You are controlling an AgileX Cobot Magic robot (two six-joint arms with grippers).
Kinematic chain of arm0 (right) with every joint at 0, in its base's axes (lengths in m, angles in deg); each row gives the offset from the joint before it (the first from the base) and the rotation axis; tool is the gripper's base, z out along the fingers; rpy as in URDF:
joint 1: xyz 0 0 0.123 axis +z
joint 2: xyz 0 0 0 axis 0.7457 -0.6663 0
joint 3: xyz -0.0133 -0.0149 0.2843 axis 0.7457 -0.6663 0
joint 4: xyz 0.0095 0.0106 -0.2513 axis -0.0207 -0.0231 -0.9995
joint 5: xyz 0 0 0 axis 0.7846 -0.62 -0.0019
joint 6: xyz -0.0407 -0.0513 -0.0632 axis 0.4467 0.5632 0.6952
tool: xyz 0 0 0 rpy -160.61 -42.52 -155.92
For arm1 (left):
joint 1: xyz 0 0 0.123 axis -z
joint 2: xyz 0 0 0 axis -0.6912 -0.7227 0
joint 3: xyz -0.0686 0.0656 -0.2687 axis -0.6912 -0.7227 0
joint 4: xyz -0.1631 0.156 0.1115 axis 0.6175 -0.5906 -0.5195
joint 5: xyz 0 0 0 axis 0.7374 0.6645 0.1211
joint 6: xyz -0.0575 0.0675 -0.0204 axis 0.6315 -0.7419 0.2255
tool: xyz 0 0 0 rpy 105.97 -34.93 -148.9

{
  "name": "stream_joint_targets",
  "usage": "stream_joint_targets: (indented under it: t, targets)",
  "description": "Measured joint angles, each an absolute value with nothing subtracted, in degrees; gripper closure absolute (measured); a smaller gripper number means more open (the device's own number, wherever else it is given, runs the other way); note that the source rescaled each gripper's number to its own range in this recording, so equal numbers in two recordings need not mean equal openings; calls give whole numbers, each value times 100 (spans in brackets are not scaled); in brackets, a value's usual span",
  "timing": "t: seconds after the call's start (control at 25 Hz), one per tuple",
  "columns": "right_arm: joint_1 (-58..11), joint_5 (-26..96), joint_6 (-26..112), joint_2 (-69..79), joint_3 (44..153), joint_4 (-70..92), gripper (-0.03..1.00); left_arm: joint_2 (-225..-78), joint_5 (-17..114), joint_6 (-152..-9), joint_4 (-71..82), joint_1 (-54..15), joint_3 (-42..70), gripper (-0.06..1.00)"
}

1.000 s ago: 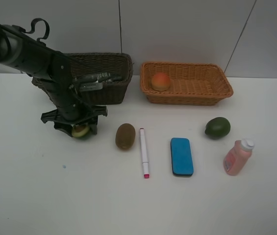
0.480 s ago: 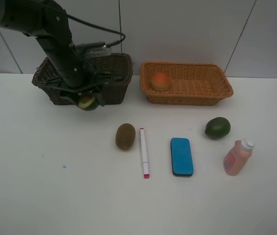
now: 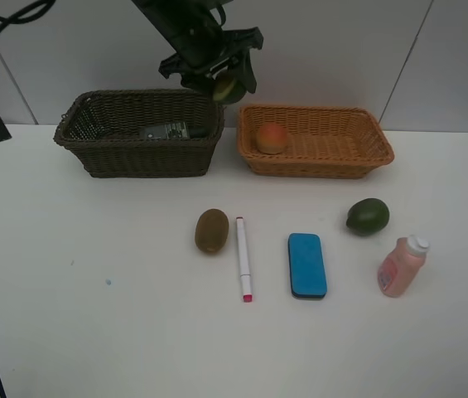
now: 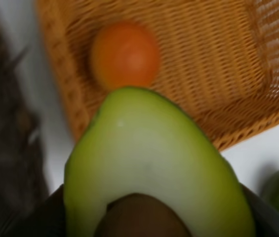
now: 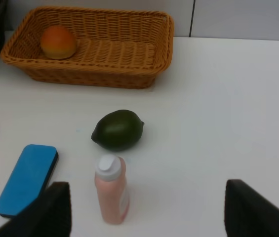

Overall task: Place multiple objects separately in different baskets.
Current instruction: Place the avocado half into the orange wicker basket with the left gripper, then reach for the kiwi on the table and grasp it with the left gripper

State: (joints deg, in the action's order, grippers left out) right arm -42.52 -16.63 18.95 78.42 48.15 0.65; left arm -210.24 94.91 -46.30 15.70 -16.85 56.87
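Left gripper (image 3: 224, 80) clenched the halved avocado (image 4: 154, 163), the peach (image 3: 272, 138) already basketed below its jaws; kiwi (image 3: 211, 230) and four others lay unsorted; right gripper (image 5: 149, 212) gaped empty

The halved avocado (image 4: 154, 163) runs off the left wrist view's edge; the dark basket (image 4: 3, 148) there is only blur.

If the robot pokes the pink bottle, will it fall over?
Probably, if poked up high: the pink bottle stands upright and is tall and narrow. Once down, its rounded body might roll a little. It looks like smooth plastic, so it could be slippery to grab but likely wouldn't break.
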Motion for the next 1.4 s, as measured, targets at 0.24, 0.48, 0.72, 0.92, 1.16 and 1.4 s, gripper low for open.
stream_joint_targets:
  t: [0.24,0.48,0.72,0.92,1.16,1.4]
  targets:
    - [-4252,-1661,1895,7842,4815,67,22,-22221,8986,-5343,1218,-1173,7123,47]
    - [-4252,-1661,1895,7842,4815,71,22,-22703,8409,-5681,1114,-937,7253,15]
    - [-4252,-1661,1895,7842,4815,71,22,-22718,8543,-5618,1096,-935,7262,10]
    - [-4252,-1661,1895,7842,4815,71,22,-22413,9505,-5599,1049,-935,7388,9]
    - [-4252,-1661,1895,7842,4815,71,22,-22034,11203,-5394,818,-935,7478,9]
    - [-4252,-1661,1895,7842,4815,71,22,-21963,11335,-4938,724,-884,7354,9]
